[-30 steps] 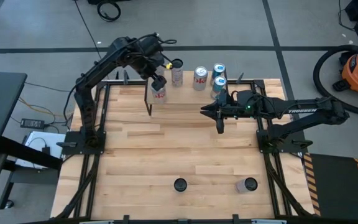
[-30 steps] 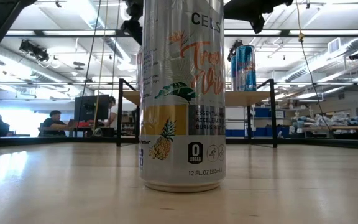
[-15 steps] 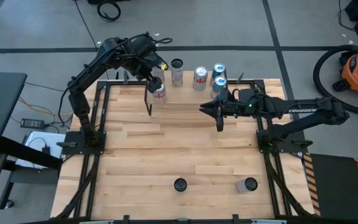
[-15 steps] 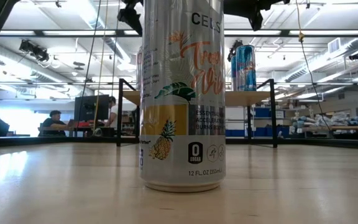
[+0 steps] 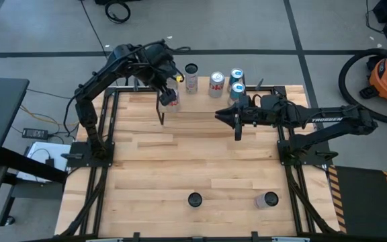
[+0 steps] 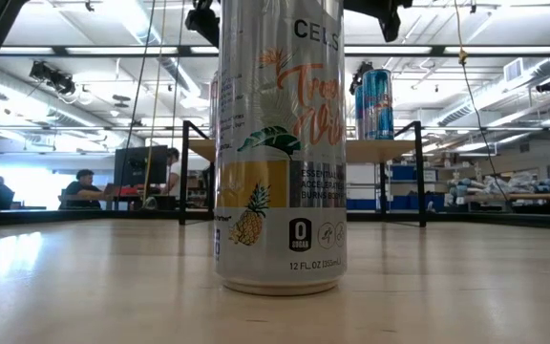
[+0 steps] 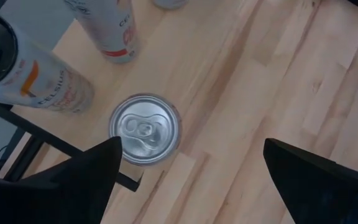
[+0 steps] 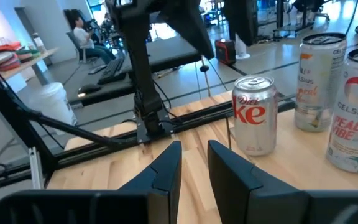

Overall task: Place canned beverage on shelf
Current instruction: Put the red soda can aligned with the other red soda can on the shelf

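Note:
A silver and red soda can (image 5: pixel 172 99) stands upright on its base at the left end of the shelf (image 5: pixel 200 101). The left wrist view shows its top (image 7: pixel 145 127) near the plank's corner (image 7: pixel 185 74). My left gripper (image 5: pixel 167 82) hangs open above it (image 7: pixel 191 149), fingers spread wide and touching nothing. Several more cans (image 5: pixel 216 84) stand along the shelf's far side. My right gripper (image 5: pixel 236 121) waits over the table by the shelf's right part, with a narrow gap between its fingers (image 8: pixel 194 168). It looks toward the same can (image 8: pixel 255 115).
Two dark-topped cans (image 5: pixel 194 199) (image 5: pixel 269 199) stand near the table's near edge. One fills the low view (image 6: pixel 280 143), with the shelf (image 6: pixel 351 150) and a blue can (image 6: pixel 375 103) behind it. People sit in the room beyond the table.
My left gripper has barely moved and still hangs just above the soda can. The can stays upright on the shelf's left end.

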{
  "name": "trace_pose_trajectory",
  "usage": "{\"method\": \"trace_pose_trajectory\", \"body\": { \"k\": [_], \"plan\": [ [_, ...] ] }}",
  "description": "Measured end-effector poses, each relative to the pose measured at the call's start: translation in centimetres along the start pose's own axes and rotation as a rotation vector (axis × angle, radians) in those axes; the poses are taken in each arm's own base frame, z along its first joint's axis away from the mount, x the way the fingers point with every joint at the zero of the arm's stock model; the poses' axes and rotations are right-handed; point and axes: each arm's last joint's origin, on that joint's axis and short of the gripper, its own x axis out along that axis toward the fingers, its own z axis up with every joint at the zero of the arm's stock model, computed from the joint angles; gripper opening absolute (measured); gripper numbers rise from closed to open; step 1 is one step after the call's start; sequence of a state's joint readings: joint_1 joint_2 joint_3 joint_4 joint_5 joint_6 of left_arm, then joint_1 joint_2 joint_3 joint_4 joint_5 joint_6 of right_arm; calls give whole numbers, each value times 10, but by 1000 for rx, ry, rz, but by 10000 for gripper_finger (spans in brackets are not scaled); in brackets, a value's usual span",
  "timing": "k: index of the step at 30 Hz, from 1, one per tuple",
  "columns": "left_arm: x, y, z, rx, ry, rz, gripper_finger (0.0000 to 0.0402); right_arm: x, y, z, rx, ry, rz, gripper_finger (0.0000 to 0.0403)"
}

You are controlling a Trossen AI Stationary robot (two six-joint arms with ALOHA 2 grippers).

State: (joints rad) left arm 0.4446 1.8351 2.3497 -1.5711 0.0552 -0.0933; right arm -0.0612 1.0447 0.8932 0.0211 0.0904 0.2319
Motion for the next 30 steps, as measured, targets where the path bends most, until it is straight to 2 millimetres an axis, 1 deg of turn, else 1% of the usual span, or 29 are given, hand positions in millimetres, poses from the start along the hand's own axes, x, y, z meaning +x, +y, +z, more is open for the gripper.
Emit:
{"method": "trace_pose_trajectory", "body": {
  "k": [7,11,17,22,24,27,30],
  "plan": [
    [0,0,0,0,0,0,394,0,0,-1,-67,12,3,88],
    [-2,2,-1,-4,-5,3,394,5,0,-5,-135,37,11,103],
    [-6,3,-2,-8,-13,3,394,27,-1,-18,-274,80,29,145],
    [-8,4,-3,-10,-19,5,394,46,-5,-21,-316,17,44,173],
    [-8,5,-3,-11,-20,6,394,54,-5,-20,-349,-33,63,178],
    [-14,6,-5,-15,-34,8,394,63,-6,-21,-403,-85,64,179],
    [-17,7,-5,-18,-40,10,394,71,-8,-22,-400,-125,20,177]
  ]
}}
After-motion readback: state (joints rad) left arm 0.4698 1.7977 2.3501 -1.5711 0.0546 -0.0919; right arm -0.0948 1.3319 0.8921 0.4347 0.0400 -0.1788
